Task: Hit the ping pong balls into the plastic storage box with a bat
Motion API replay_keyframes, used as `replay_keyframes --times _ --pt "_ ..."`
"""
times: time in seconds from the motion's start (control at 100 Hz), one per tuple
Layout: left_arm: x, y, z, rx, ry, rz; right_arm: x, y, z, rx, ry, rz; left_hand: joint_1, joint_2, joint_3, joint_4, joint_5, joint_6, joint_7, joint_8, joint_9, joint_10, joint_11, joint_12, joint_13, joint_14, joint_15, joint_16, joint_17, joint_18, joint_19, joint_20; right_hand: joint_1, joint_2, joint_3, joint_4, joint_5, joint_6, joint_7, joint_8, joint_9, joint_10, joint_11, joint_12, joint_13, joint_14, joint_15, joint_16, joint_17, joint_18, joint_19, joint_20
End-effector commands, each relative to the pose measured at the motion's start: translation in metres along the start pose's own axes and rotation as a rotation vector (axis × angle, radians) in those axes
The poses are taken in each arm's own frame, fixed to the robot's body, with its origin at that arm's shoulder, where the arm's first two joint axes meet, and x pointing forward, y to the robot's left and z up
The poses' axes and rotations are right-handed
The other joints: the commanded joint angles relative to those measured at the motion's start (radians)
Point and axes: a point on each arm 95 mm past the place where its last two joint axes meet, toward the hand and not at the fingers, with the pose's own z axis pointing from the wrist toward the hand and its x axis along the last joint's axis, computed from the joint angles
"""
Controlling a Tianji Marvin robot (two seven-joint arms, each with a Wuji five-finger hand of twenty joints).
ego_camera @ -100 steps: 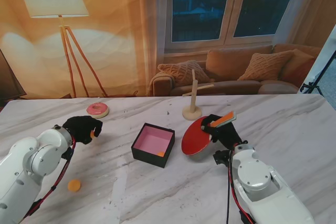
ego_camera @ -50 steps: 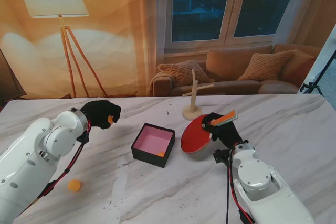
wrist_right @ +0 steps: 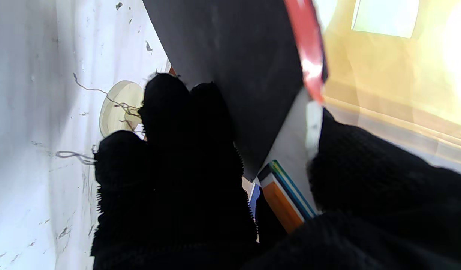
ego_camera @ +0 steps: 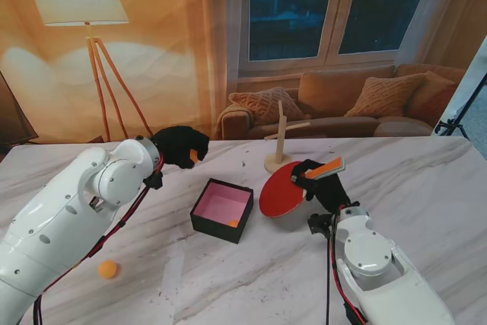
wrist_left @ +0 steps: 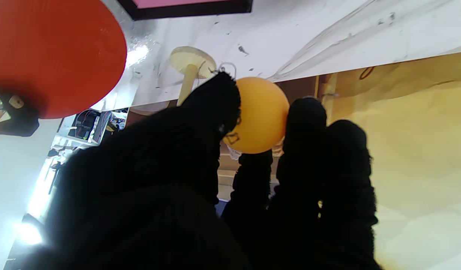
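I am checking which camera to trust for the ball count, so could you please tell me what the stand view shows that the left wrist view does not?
Only the stand view shows the loose orange ping pong ball on the marble table nearer to me, the orange ball inside the box, and the right hand gripping the bat's handle.

Only the left wrist view shows the fingertips pinching the held orange ball closely.

Both show the left hand, the red round bat, the black pink-lined box and the wooden stand.

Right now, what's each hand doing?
Left hand: closed on an orange ping pong ball.
Right hand: closed on the red bat.
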Motion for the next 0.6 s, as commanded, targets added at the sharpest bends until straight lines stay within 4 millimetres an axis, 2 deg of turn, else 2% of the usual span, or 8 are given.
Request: replay_keyframes --times 0.0,0.34,0.59 --pt "0.013 -0.008 0.006 0.014 0.025 -0.015 0.007 -0.004 0.001 0.013 0.022 0.012 0.075 0.036 0.076 0.018 0.017 0.001 0.024 0.009 0.119 -0.014 0.139 0.073 0.022 0.008 0.004 0.009 0.003 -0.006 0.026 0.011 0.111 0.103 0.105 0.026 0.191 -0.066 0.107 0.038 0.026 -0.211 -0.008 0.001 -0.041 -0.094 -0.019 0.001 -0.002 -0.052 0.004 0.011" --pt "0.048 -0.020 0.023 0.039 0.091 -0.075 0.012 -0.006 0.001 0.023 0.051 0.017 0.074 0.039 0.073 0.018 0.016 0.002 0.019 0.012 0.119 -0.012 0.135 0.075 0.024 0.008 0.006 0.009 0.005 -0.006 0.028 0.011 0.112 0.105 0.101 0.027 0.188 -0.070 0.108 0.041 0.025 -0.214 -0.009 0.001 -0.041 -0.098 -0.024 -0.001 0.000 -0.053 0.002 0.010" --pt "0.067 -0.025 0.026 0.054 0.119 -0.124 0.005 -0.002 -0.003 0.013 0.035 0.004 0.077 0.043 0.068 0.018 0.014 0.006 0.014 0.015 0.117 -0.009 0.131 0.077 0.019 0.012 0.007 0.010 0.002 -0.006 0.029 0.011 0.112 0.104 0.102 0.028 0.188 -0.071 0.109 0.042 0.025 -0.214 -0.009 0.001 -0.040 -0.097 -0.024 -0.001 0.000 -0.054 0.001 0.010"
